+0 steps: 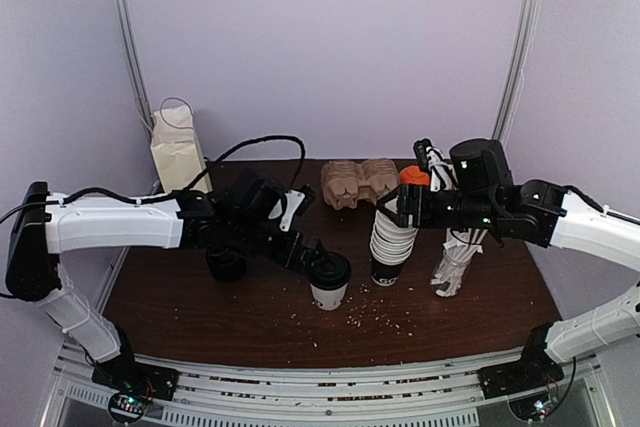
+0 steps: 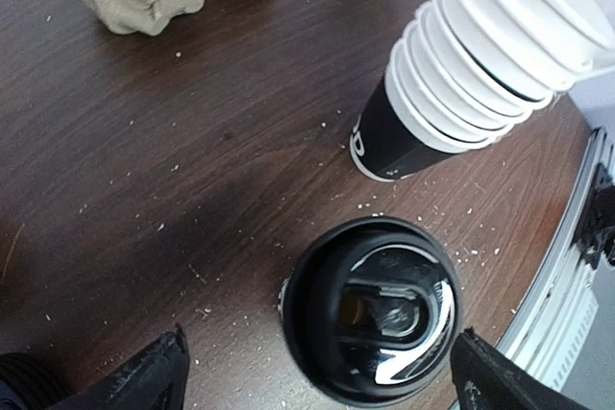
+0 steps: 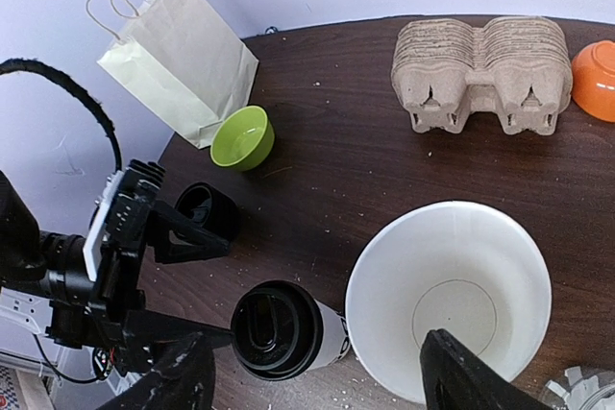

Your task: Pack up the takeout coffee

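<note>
The takeout coffee, a white cup with a black lid, stands upright near the table's front middle. My left gripper hovers over it, open. In the left wrist view the two fingers stand on either side of the lid without touching it. The coffee also shows below the right wrist. My right gripper is open above the tall stack of lidless white cups. One of its fingers hangs over the top cup's mouth, the other well outside the rim.
A paper bag stands at the back left with a green bowl beside it. Pulp cup carriers and an orange bowl sit at the back middle. A short black lid stack stands under the left arm.
</note>
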